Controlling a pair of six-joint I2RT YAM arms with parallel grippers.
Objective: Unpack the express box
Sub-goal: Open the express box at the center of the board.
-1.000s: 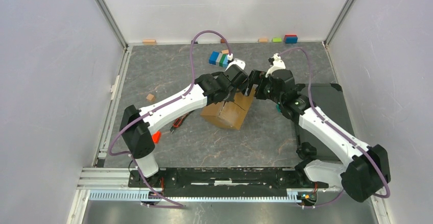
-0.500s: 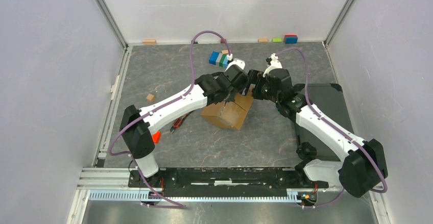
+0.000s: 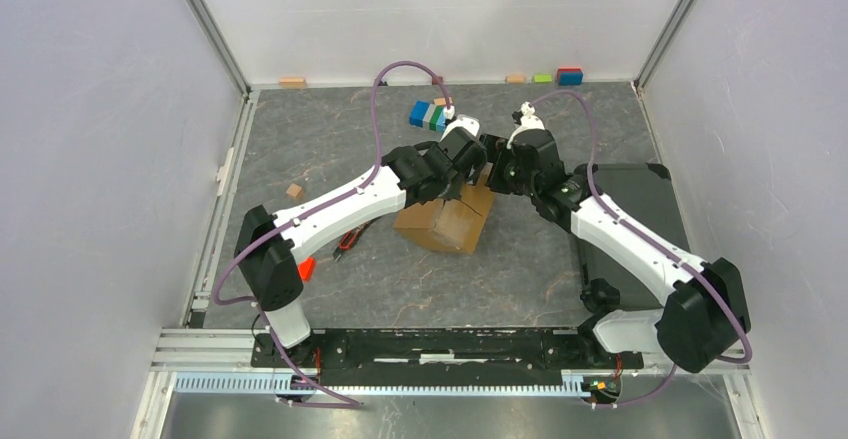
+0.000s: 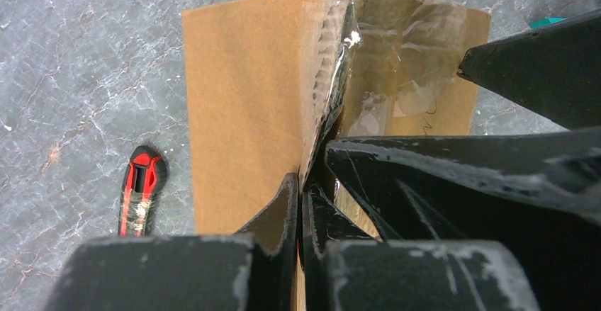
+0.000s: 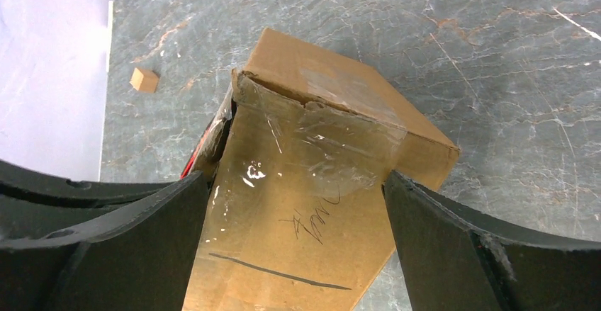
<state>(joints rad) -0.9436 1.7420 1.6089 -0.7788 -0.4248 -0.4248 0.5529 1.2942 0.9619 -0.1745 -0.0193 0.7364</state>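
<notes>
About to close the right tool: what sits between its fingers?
The express box: its taped, scribbled face fills the gap between the open fingers of the right tool, seen in the right wrist view. Whether they touch it I cannot tell.

Robot lab: plain white walls (image 3: 100,109) w/ silver metal rails (image 3: 205,24), grey stone-look table (image 3: 330,134), 2 white-black robot arms (image 3: 340,199) bolted on.

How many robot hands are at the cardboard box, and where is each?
2. The left hand is shut on the upright flap edge of the express box; the right hand is open, its fingers either side of the taped flap.
</notes>
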